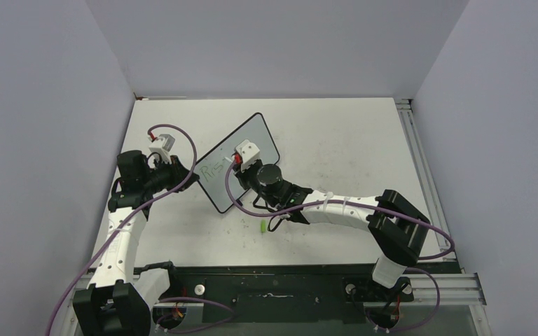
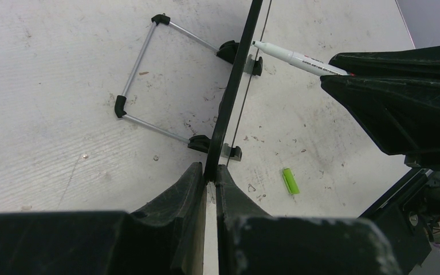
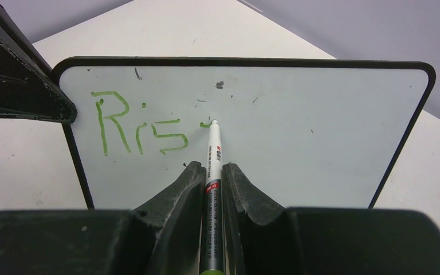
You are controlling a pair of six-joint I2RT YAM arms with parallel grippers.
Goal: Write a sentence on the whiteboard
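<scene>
In the top external view, the whiteboard (image 1: pixel 252 136) is seen standing at an angle near the middle of the table (image 1: pixel 357 140). The left gripper (image 1: pixel 190 175) is clamped on its left edge and the right gripper (image 1: pixel 242 164) is set against its front face. A small green cap (image 1: pixel 264 225) lies just in front of the whiteboard, toward the arm bases. In the left wrist view, the whiteboard's thin black frame is pinched between the left jaws, a wire stand (image 2: pixel 149 86) is spread out behind it, and the marker (image 2: pixel 295 57) is held with its tip at the front face. In the right wrist view, the right jaws are closed on the marker's barrel. Its tip appears to touch the whiteboard just right of the sentence (image 3: pixel 140 129), of which only "Ris" and a first short green stroke of the next letter are written. The task is judged to be at an early stage: the first word is unfinished and the rest of the sentence is not yet written.
</scene>
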